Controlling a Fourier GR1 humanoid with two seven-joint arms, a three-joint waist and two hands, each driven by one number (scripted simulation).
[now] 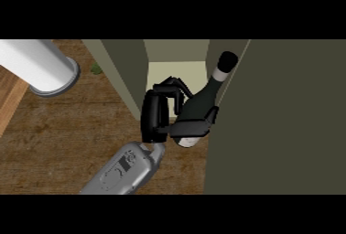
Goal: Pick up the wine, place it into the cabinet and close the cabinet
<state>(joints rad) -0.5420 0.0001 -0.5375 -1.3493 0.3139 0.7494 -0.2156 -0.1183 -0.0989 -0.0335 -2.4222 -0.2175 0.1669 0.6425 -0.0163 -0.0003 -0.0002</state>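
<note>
Head view. 1 forearm [128, 171] enters from the lower edge; which arm it is cannot be told. Its hand [159, 116] is curled round the wine bottle [202, 98], fingers and thumb wrapped on the dark body. Bottle tilted, neck and black cap pointing up-right, base toward the forearm, sitting in the open cabinet [277, 119] mouth, close against its right door. White cylinder [37, 66] lies at upper left on the wooden tabletop [61, 137].

Dim, even light; cabinet [283, 114] sides dark, interior paler; hand's shadow perhaps faint.
</note>
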